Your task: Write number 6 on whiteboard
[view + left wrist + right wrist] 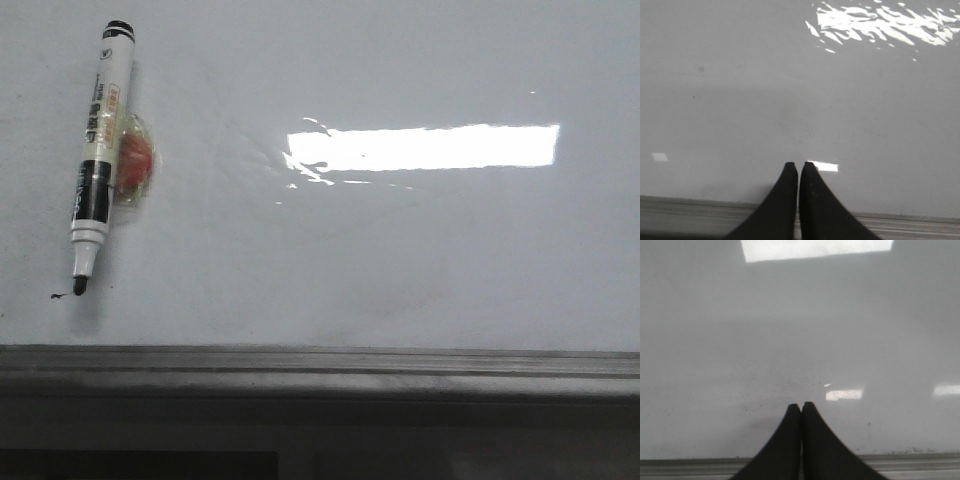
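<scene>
The whiteboard [400,250] fills the front view, glossy white with a bright rectangular light reflection and a grey frame edge [320,362] at the near side. No number 6 shows on it. A white and black marker [98,150] lies uncapped at the far left, tip toward the frame, beside a tiny black smudge [60,295]. My left gripper [798,165] is shut and empty over bare board near the frame. My right gripper [801,405] is shut and empty, also over bare board near the frame. Neither gripper shows in the front view.
A small clear wrapper with something orange-red [137,160] lies against the marker's right side. The frame edge also shows in the left wrist view [690,210] and the right wrist view [920,462].
</scene>
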